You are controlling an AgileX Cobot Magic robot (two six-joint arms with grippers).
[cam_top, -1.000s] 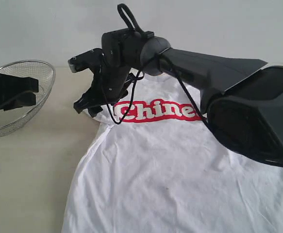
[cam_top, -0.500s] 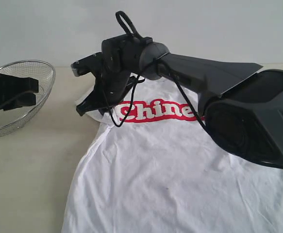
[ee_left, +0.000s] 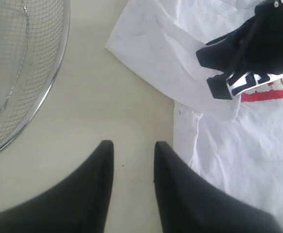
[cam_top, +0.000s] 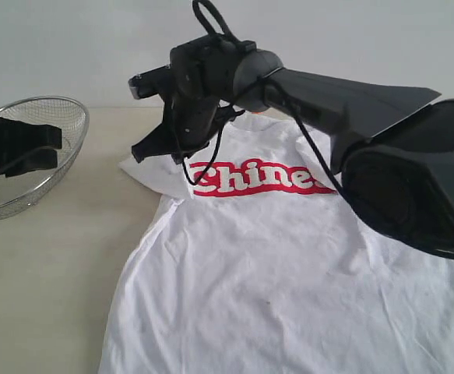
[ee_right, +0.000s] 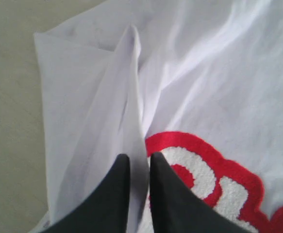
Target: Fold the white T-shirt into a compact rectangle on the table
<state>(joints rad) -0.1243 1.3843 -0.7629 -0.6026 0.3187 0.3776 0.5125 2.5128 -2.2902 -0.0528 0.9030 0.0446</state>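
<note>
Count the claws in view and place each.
2. The right claw pinches a fold of the white T-shirt beside the red lettering; the left claw hangs over the table between wire basket and shirt.

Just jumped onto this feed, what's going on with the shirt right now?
The right gripper, on an arm stretched across the scene, is pinched shut on a raised ridge of the white short-sleeved T-shirt with red lettering, beside the lettering near one sleeve. The rest of the shirt lies spread on the pale beige table, with the other sleeve already folded inward. The left gripper hovers open and empty over bare table, between the shirt's edge and a round wire mesh basket.
</note>
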